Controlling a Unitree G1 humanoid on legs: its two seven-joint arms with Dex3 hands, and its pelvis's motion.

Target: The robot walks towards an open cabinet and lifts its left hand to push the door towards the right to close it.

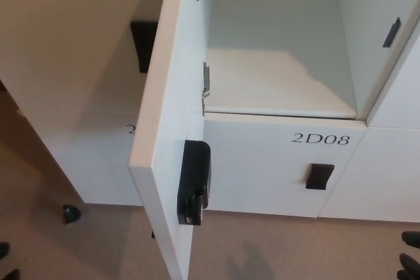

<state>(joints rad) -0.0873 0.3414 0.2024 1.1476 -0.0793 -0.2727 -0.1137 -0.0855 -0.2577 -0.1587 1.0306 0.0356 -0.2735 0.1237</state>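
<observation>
- The white locker bank has smooth, flat laminate fronts.
- Its open compartment holds nothing; the floor and walls are plain white.
- The open cabinet door stands edge-on towards the camera, left of that compartment, with a black box-shaped latch on its inner face.
- Door 2D08 below has a black recessed handle.
- Right hand: only black fingertips at the lower right edge, grip impossible to tell.
</observation>
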